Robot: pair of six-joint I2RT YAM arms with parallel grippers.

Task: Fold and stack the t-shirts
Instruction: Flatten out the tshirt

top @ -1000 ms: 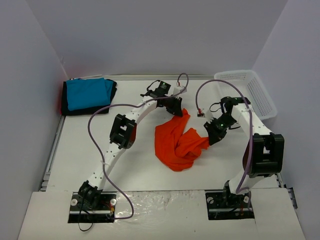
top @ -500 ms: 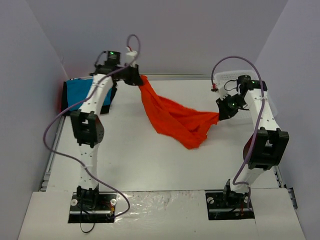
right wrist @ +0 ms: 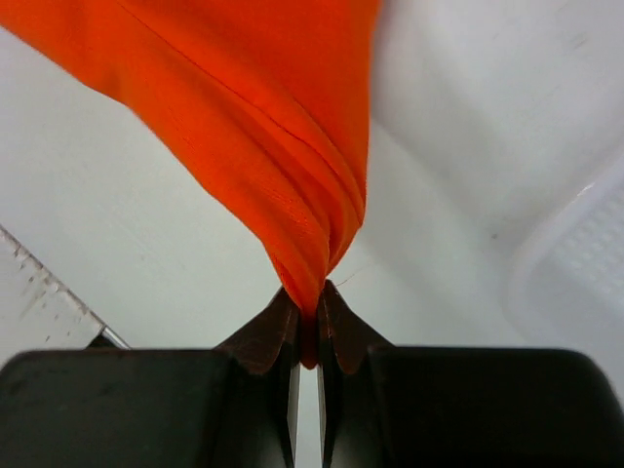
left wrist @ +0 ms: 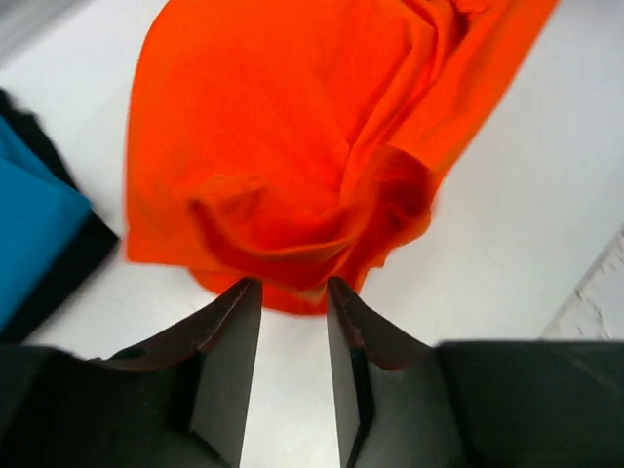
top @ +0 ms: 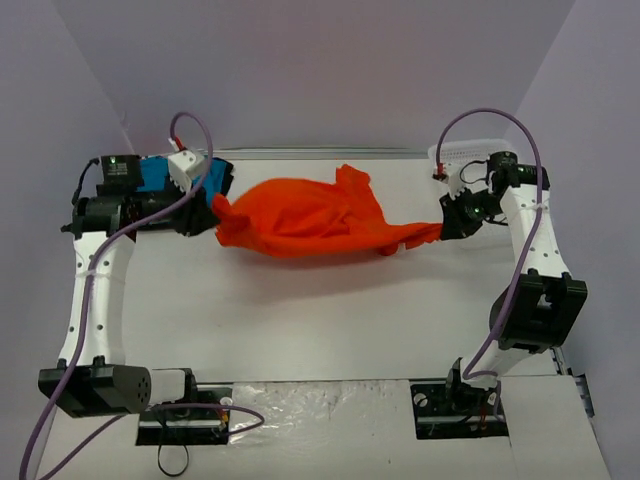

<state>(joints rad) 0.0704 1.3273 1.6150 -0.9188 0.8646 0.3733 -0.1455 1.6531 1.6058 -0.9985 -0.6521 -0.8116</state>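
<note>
The bright orange-red t-shirt (top: 310,215) stretches in a wide band across the back of the table. My right gripper (top: 447,228) is shut on its right end; in the right wrist view the gathered cloth (right wrist: 263,127) runs into the pinched gripper (right wrist: 308,302). My left gripper (top: 212,213) is at the shirt's left end. In the left wrist view this gripper (left wrist: 292,288) stands open, with bare table in the gap and the bunched orange edge (left wrist: 283,146) just at the tips. The folded turquoise shirt (left wrist: 29,214) lies on the black one (left wrist: 68,263) at the back left (top: 152,175), partly hidden by the left arm.
The white mesh basket (top: 470,150) stands at the back right behind the right gripper; its rim shows in the right wrist view (right wrist: 575,253). Grey walls close in the left, back and right sides. The left arm reaches over the folded stack.
The left gripper swung left and up from beside the stack. The right gripper moved slightly back. The orange shirt went from a hanging diagonal drape to a wide band stretched left to right.
</note>
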